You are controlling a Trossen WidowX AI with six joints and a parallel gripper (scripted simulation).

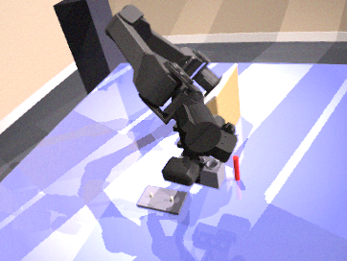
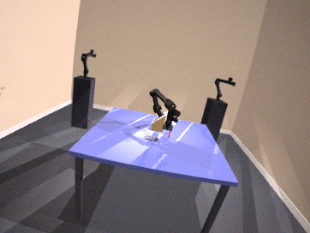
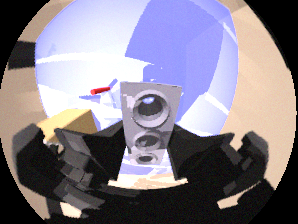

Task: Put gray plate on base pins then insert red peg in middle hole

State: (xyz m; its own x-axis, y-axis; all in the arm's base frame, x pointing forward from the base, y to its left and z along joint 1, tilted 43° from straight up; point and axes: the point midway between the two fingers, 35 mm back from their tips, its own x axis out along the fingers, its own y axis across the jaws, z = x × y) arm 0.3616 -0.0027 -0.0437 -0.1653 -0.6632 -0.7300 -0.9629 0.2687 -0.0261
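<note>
Your black jaws pinch the three-holed gray plate (image 1: 211, 178) (image 2: 165, 128) (image 3: 171, 93); placement comes first, so center it above the gray two-pin base (image 1: 161, 203) (image 2: 150, 138), then lower

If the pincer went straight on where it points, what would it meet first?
Probably the shiny blue tabletop, the pincer's gray three-holed plate touching first; the gap is unclear.
</note>
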